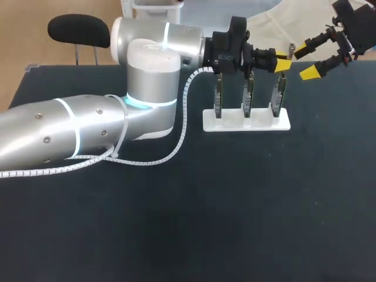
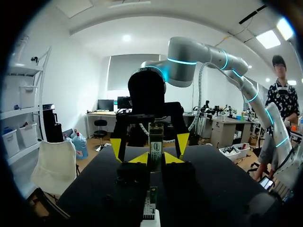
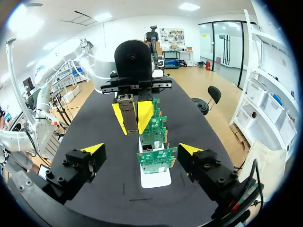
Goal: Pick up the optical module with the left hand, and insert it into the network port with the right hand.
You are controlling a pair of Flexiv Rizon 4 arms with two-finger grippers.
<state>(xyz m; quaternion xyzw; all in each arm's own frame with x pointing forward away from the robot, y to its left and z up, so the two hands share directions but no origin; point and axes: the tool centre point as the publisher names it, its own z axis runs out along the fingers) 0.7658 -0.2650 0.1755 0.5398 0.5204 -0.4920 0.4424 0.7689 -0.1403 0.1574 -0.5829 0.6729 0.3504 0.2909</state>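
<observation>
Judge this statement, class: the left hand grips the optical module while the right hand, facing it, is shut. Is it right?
Not quite. The right hand is open, not shut: the right wrist view shows its fingers spread wide apart, gripping nothing. The left hand does grip the optical module, facing it.

The right end effector (image 3: pixel 142 150) has its two yellow fingertips wide apart with nothing between them. Ahead of it, green circuit boards (image 3: pixel 156 158) stand upright in a row in a white stand (image 3: pixel 155 178) on the dark worktop (image 3: pixel 104 123). Above the far boards, the left end effector (image 3: pixel 131 116) faces this one, its yellow fingers pressing from both sides on the grey optical module (image 3: pixel 126 105).
</observation>
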